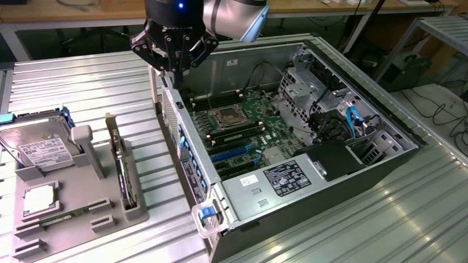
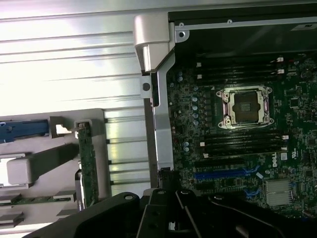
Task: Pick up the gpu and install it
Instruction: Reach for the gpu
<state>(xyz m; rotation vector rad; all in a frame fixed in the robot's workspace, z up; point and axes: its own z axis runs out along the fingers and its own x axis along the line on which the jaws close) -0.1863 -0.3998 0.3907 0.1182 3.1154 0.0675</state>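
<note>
You have nothing done yet: the gpu (image 1: 119, 164) stands on edge in the gray holder (image 1: 109, 216) on the table (image 1: 87, 82). The pincer (image 1: 175, 70) hangs empty, pressed together, over the computer case (image 1: 365, 71) rim.

The end effector (image 1: 175, 69) is held over the side wall of the computer case (image 1: 241, 66), which is laid open on the table (image 1: 80, 87). The motherboard (image 1: 256, 118) is set inside the case, below the end effector toward the exterior view's right. Toward the exterior view's left, well apart from it, the gpu (image 1: 123, 170) is stood on edge in the tray (image 1: 117, 216), with the hard drive (image 1: 40, 145) propped farther out.
</note>
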